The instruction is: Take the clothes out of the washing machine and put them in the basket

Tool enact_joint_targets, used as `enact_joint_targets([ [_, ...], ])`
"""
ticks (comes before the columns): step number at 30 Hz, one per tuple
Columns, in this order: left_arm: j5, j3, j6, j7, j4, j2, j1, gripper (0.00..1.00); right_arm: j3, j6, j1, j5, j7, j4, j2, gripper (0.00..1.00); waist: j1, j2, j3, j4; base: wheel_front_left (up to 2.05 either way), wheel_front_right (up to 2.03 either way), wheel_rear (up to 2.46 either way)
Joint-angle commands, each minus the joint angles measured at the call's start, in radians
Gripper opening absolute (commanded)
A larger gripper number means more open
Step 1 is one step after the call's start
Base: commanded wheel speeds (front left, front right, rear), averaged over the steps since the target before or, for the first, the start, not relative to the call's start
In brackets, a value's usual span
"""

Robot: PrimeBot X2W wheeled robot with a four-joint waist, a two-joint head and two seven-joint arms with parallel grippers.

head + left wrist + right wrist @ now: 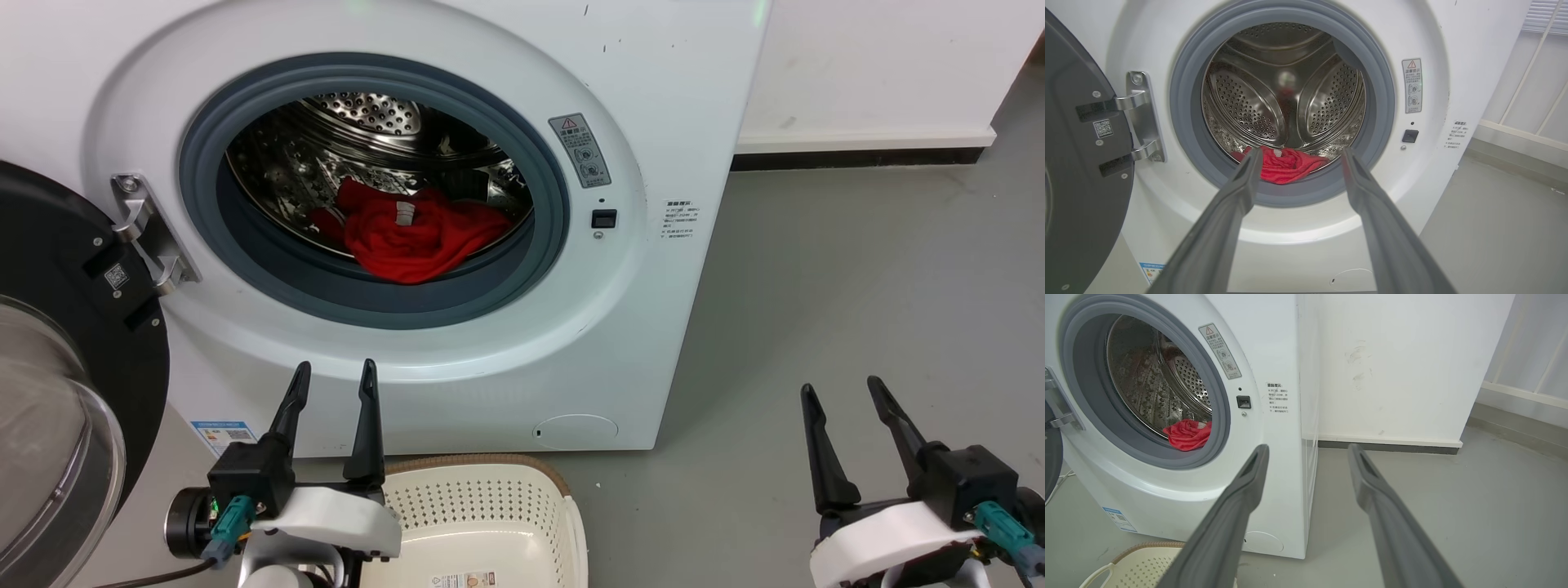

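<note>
The washing machine point(669, 98) stands before me with its door point(57, 359) swung wide to the left. In the steel drum lie the clothes point(408, 233), a bright red bundle with a small white label, also seen low in the drum as the clothes point(1286, 165) and the clothes point(1188, 435). The basket point(482, 506) sits on the floor below the porthole, its corner, the basket point(1139, 565), in the right wrist view. My left gripper point(335, 376) is open beside the basket, below the porthole. My right gripper point(841, 390) is open over bare floor to the right.
Grey floor point(857, 269) stretches to the right of the washer up to a white wall point(882, 65) with a dark skirting. The open door's hinge point(147, 237) juts out at the porthole's left. A white railing point(1527, 392) runs along the far right.
</note>
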Motion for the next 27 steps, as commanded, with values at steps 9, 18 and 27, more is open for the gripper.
enact_joint_targets([
  [9, 0.088, -0.003, 0.011, -0.026, 0.009, 0.001, -0.002, 1.0, 0.003, 0.0, 0.016, -0.102, -0.015, -0.018, 0.002, 1.0, -0.0001, -0.0001, -0.002, 0.002, 0.0, 0.0, 0.0],
  [18, 0.101, 0.003, 0.015, -0.033, 0.013, 0.001, 0.001, 1.0, 0.001, 0.0, 0.017, -0.136, -0.017, -0.015, 0.002, 1.0, -0.0001, -0.0001, -0.001, 0.001, 0.0, 0.0, 0.0],
  [27, 0.071, 0.01, 0.01, -0.033, 0.028, 0.001, -0.003, 1.0, 0.0, 0.0, 0.011, -0.117, -0.021, -0.005, 0.002, 1.0, -0.0001, -0.0001, 0.0, 0.001, 0.0, 0.0, 0.0],
])
